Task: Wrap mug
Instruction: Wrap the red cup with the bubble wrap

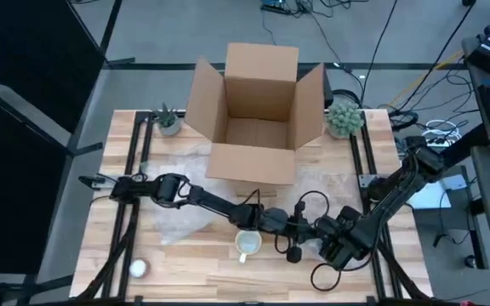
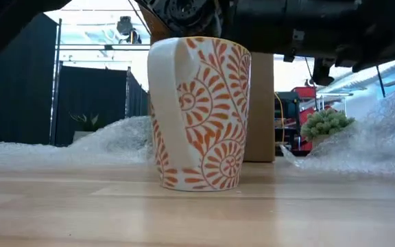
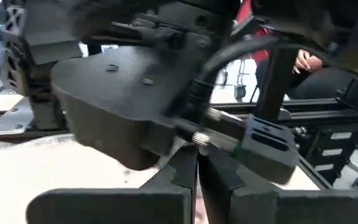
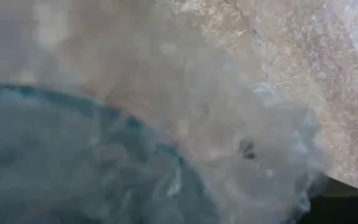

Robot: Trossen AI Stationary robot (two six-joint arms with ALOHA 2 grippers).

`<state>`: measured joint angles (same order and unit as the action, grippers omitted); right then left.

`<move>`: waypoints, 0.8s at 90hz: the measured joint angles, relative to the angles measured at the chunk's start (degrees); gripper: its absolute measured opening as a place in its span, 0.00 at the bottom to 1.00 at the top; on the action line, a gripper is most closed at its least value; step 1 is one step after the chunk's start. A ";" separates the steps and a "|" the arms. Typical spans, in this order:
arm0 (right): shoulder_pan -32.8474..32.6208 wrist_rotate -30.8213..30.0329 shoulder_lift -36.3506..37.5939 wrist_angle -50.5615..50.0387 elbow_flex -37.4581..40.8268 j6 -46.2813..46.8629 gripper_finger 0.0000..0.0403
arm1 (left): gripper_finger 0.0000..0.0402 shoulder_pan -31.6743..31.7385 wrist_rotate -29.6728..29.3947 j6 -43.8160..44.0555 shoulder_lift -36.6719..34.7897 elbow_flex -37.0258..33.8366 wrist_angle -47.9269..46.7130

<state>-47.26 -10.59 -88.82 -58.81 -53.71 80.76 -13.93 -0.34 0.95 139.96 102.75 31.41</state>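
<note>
Mug (image 2: pixel 197 113), white with an orange spiral pattern, stands upright on the wooden worktop (image 1: pixel 202 276) near its front edge, roughly on the centre line. In the low view its handle faces the camera, slightly to the left. The mug is bare; no wrap covers it.

Seen from above, a small white round object (image 1: pixel 137 269) lies at 8 o'clock from the mug, well apart from it.

Left gripper (image 1: pixel 294 228) sits at 2 o'clock from the mug, near it, with the arm reaching in from the worktop's left side. In the left wrist view its fingers (image 3: pixel 182 180) are closed to a thin slit, and no object can be made out between them. The housing of the right arm fills that view directly ahead.

Right gripper (image 1: pixel 326 245) sits at 3 o'clock from the mug, just beyond the left gripper. I cannot tell how it is set; its wrist view shows only bubble wrap (image 4: pixel 229 93) at close range.

Crumpled bubble wrap (image 1: pixel 181 219) lies at 10 o'clock from the mug.

An open cardboard box (image 1: pixel 252 163) stands at 12 o'clock, flaps up. Two small potted plants (image 1: pixel 167 120) (image 1: pixel 343 116) flank it at the rear corners.
</note>
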 joint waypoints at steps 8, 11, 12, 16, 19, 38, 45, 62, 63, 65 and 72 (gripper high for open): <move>0.02 -0.02 0.00 0.47 0.02 -0.96 0.54 | 0.00 -0.09 0.13 -1.30 0.36 0.12 0.34; 0.02 -0.05 0.07 0.48 0.03 -1.13 0.54 | 0.00 -0.03 0.13 -1.24 0.48 0.12 0.24; 0.02 -0.06 0.07 0.46 0.04 -1.14 0.54 | 0.00 -0.01 0.17 -1.18 0.52 0.12 0.17; 0.02 -0.07 0.09 0.52 0.04 -1.24 0.54 | 0.00 0.04 0.35 -0.86 0.79 0.10 0.03; 0.02 -0.10 0.09 0.59 0.04 -1.40 0.54 | 0.00 0.04 0.37 -0.83 1.37 0.15 0.61; 0.42 -0.25 0.11 1.73 0.04 -3.81 0.54 | 0.00 0.06 0.66 0.07 3.21 0.38 1.10; 0.75 -0.27 0.11 1.64 -0.11 -4.75 0.54 | 0.00 0.06 0.66 0.11 3.25 0.38 0.77; 0.73 0.57 0.09 -2.51 -3.32 -6.64 0.54 | 0.00 0.20 0.66 -0.17 3.30 0.36 0.75; 0.67 0.59 0.09 -3.04 -3.64 -6.72 0.54 | 0.00 0.21 0.68 -0.17 3.30 0.36 0.73; 0.61 0.56 0.09 -4.04 -4.35 -6.74 0.54 | 0.00 0.23 0.66 -0.17 3.30 0.36 0.74; 0.41 0.56 0.11 -7.14 -6.79 -7.36 0.54 | 0.00 0.23 0.65 -0.14 3.33 0.31 1.08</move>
<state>-46.85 -10.03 -88.71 -65.95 -60.50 73.40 -13.69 0.30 0.81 143.30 103.05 32.49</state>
